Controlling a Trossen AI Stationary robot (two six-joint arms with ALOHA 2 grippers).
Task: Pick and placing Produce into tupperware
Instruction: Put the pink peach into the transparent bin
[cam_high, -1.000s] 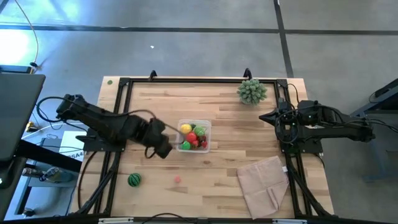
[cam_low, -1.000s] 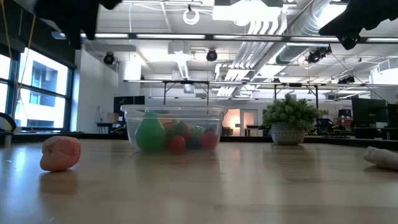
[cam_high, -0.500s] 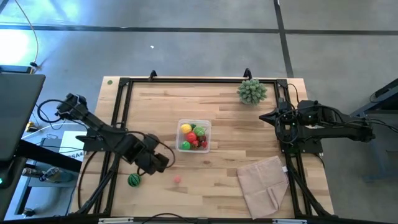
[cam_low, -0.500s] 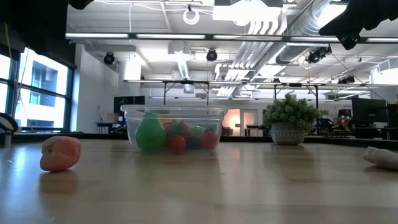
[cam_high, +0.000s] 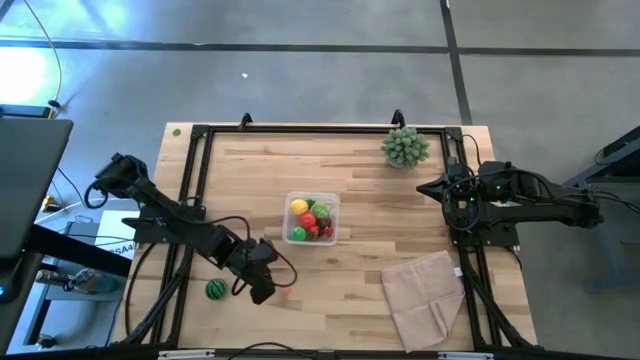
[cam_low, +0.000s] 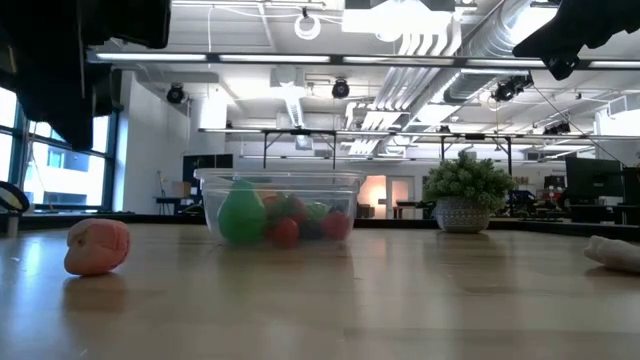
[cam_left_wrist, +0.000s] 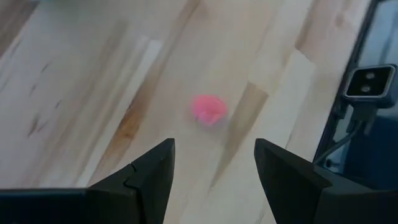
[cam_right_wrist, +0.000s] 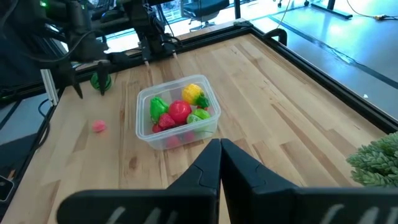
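The clear tupperware (cam_high: 312, 218) stands mid-table, holding a yellow lemon, a red tomato and green pieces (cam_right_wrist: 177, 113). A small pink produce piece (cam_left_wrist: 209, 109) lies on the bare wood near the front, also seen in the low view as the pink piece (cam_low: 97, 246). A green striped melon ball (cam_high: 215, 290) rests to its left. My left gripper (cam_left_wrist: 214, 148) hangs open just above and left of the pink piece, slanting down, touching nothing. My right gripper (cam_right_wrist: 219, 150) is shut and stays raised at the table's right edge.
A spiky pale-green plant ball (cam_high: 404, 147) stands at the far right. A beige folded cloth (cam_high: 425, 297) lies at the near right. A black frame (cam_high: 190, 180) runs along the table's edges. Bare wood surrounds the pink piece.
My left gripper has swung away from the tupperware's left side toward the table's near edge, sunk lower and tipped more steeply down, ending by the pink piece. Its fingers stay open. No produce has moved.
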